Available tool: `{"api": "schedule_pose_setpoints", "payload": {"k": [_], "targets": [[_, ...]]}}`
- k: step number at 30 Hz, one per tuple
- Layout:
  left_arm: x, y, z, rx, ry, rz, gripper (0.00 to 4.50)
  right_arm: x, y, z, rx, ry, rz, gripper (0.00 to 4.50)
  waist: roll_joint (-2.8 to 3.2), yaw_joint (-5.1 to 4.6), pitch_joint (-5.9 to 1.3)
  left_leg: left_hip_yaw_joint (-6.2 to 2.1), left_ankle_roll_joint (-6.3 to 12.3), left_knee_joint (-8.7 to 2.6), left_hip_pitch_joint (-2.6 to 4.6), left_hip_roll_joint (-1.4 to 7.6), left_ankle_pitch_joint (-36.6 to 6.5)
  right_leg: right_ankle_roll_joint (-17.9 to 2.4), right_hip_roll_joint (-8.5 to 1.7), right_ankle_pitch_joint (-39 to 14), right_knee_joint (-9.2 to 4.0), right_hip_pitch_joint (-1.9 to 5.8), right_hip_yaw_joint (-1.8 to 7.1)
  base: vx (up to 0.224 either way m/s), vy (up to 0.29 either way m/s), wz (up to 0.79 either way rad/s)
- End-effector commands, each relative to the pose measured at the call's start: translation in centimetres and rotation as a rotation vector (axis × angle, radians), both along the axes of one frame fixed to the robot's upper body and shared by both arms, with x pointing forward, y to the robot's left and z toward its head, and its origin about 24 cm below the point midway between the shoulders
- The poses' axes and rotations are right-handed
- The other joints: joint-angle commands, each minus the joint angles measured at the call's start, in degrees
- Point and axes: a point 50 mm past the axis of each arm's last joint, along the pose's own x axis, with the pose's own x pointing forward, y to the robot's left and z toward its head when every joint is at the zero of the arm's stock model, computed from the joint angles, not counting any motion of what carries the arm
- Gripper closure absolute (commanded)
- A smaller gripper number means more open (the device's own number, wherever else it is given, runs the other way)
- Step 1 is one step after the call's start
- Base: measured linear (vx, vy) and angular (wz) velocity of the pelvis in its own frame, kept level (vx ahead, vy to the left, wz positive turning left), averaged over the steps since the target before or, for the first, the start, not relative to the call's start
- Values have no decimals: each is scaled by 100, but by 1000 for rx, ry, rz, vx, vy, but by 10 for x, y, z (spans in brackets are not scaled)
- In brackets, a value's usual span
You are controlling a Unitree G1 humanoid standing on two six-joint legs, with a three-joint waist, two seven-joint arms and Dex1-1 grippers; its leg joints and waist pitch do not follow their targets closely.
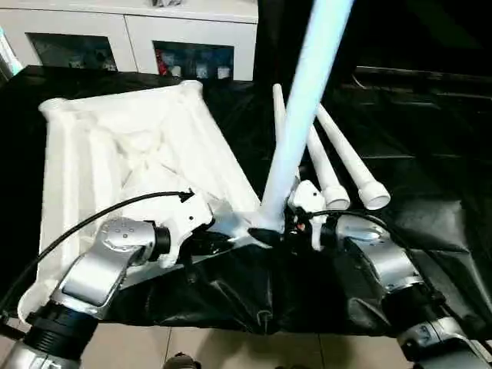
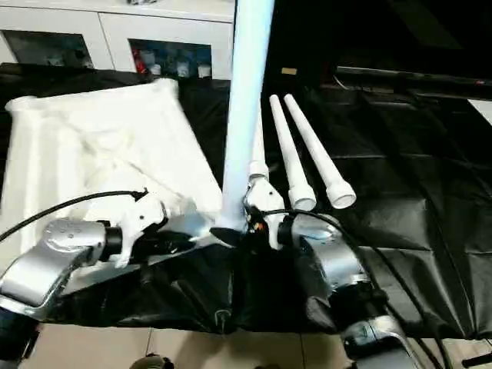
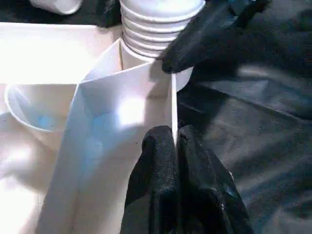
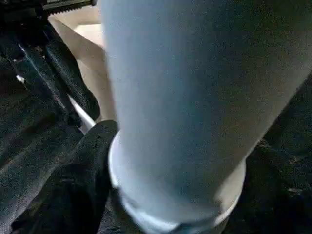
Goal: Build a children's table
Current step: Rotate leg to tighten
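1. Tabletop (image 1: 115, 146): all white, ribbed underside facing up.
2. Upright leg (image 1: 304, 108): white, pale blue cast; ridged rings at base.
3. Loose legs (image 1: 350, 165): plain white.
4. Sheet (image 1: 430, 138) under everything: glossy black, creased.
5. Forearms (image 1: 104, 265): silver metal, black joint collars, white wrist housings, black cables.
6. Gripper fingers (image 3: 161, 170): matte black.
7. Cabinet (image 1: 138, 27): white, dark glass doors; red and blue items behind.
8. Floor (image 1: 231, 350): beige tile.
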Motion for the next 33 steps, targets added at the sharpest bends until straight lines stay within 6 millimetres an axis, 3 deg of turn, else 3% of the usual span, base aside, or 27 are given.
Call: {"api": "schedule_pose_setpoints", "payload": {"k": [1, 5, 10, 14, 17, 21, 24, 29, 31, 33], "targets": [[2, -8, 12, -29, -35, -84, 450, -1, 1, 3, -15, -15, 30, 131, 42, -16, -471, 45, 240, -344, 47, 84, -850, -1207, -389, -664, -402, 326, 287, 0, 0, 0], [2, -5, 11, -25, -29, -95, 450, -3, 5, 4, -8, -7, 58, 167, 44, -9, -493, 46, 235, -338, 52, 88, -791, -1245, -392, -535, -379, 334, 284, 0, 0, 0], [3, -5, 8, -15, -38, -62, 450, -6, 10, -2, -10, 14, 55, 176, 15, 1, -504, 54, 225, -331, 48, 90, -790, -1258, -397, -523, -371, 342, 287, 0, 0, 0], [16, -7, 5, -8, -94, 135, 450, 8, 20, -12, -2, 15, -173, 176, 36, -19, -488, 47, 79, -349, 43, 91, -859, -1188, -404, -769, -390, 333, 287, 0, 0, 0], [19, -11, 5, -13, -112, 216, 450, 16, 27, -17, 16, 32, -312, 176, 33, -90, -473, 33, -53, -369, 51, 83, -1101, -1120, -414, -1198, -434, 324, 282, 0, 0, 0], [22, -19, 3, -28, -133, 386, 450, 26, 41, -22, 70, 94, -500, 177, 30, -151, -469, 31, -79, -360, 63, 78, -1199, -1041, -414, -1372, -459, 307, 283, 0, 0, 0], [21, -27, 3, -49, -135, 491, 450, 29, 57, -20, 103, 120, -542, 177, 22, -182, -477, 33, -34, -343, 42, 79, -1088, -1025, -403, -1140, -431, 308, 282, 0, 0, 0], [16, -37, 5, -68, -131, 474, 450, 30, 66, -18, 135, 118, -515, 177, 4, -189, -484, 38, 106, -336, 13, 69, -914, -1086, -386, -698, -396, 326, 271, 0, 0, 0], [15, -39, 5, -72, -132, 448, 450, 30, 66, -16, 154, 120, -491, 121, 11, -197, -483, 40, 129, -335, 20, 67, -931, -1100, -383, -683, -399, 320, 271, 0, 0, 0], [14, -40, 6, -79, -131, 410, 450, 30, 66, -14, 163, 111, -466, 105, 17, -205, -472, 40, 149, -340, 30, 67, -1054, -1092, -388, -779, -419, 318, 274, 0, 0, 0]]}}
